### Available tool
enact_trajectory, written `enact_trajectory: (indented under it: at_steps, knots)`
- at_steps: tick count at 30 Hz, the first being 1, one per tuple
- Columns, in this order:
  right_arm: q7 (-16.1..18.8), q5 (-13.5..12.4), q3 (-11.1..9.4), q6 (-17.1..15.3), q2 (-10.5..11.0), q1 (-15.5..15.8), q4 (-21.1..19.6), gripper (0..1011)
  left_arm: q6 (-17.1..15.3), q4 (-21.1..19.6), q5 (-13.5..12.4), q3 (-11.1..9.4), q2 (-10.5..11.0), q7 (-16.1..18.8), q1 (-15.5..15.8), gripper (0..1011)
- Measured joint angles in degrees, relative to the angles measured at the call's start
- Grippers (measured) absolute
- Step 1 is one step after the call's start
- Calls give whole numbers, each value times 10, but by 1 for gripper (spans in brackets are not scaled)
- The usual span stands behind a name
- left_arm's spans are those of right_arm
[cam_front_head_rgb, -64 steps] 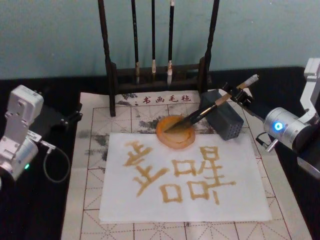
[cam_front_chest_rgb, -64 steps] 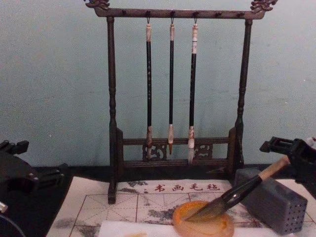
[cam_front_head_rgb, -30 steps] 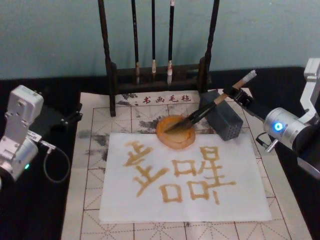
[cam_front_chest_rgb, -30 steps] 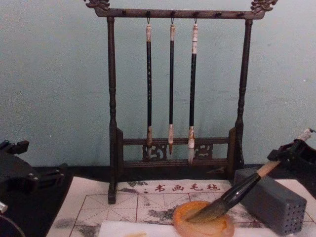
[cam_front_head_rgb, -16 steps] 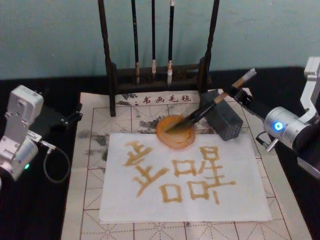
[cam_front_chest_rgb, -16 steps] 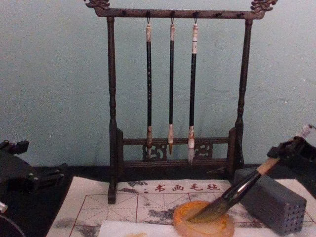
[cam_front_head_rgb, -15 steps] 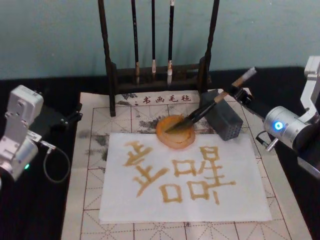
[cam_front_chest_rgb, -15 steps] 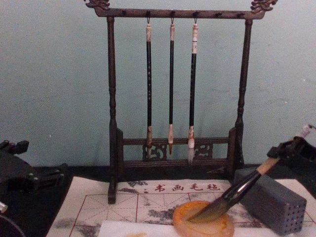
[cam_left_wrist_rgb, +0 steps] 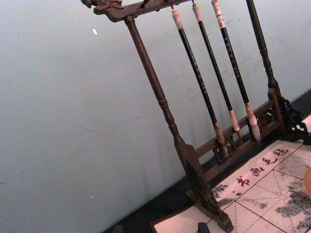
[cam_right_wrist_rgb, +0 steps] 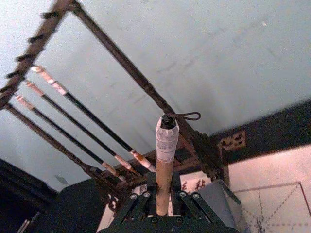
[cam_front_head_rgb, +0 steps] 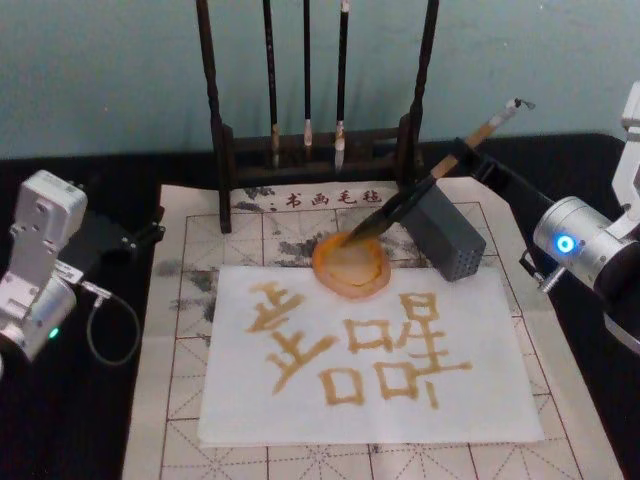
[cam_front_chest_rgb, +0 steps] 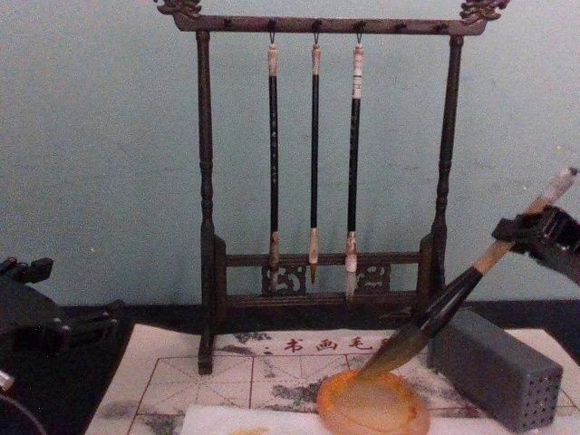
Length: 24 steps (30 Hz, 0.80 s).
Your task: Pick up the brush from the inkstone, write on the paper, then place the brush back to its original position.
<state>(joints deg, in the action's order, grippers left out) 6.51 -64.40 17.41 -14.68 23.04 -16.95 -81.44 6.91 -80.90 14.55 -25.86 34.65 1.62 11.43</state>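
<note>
Clamped on the tan handle of the large dark-tufted brush at upper right, the right gripper should rise steadily, carrying the tuft clear of the round amber inkstone, in which it earlier lay and whose far rim it now reaches; the left gripper idles at left.

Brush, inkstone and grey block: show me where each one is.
brush (cam_front_head_rgb: 410, 192), head view, black lower shaft.
inkstone (cam_front_head_rgb: 350, 270), head view, pale glossy centre.
grey block (cam_front_head_rgb: 445, 232), head view, top face.
</note>
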Motion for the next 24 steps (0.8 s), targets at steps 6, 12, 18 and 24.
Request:
enact_trajectory:
  at_steps: [6, 12, 18, 24]
  knots:
    - [16, 38, 16, 41, 32, 17, -37, 187, 0, 0, 0, 0, 0, 0, 0, 1001]
    - [31, 91, 22, 80, 59, 38, -74, 187, 0, 0, 0, 0, 0, 0, 0, 1001]
    - [47, 128, 22, 102, 79, 57, -101, 187, 0, 0, 0, 0, 0, 0, 0, 1001]
    - [72, 164, 17, 120, 108, 85, -134, 187, 0, 0, 0, 0, 0, 0, 0, 1001]
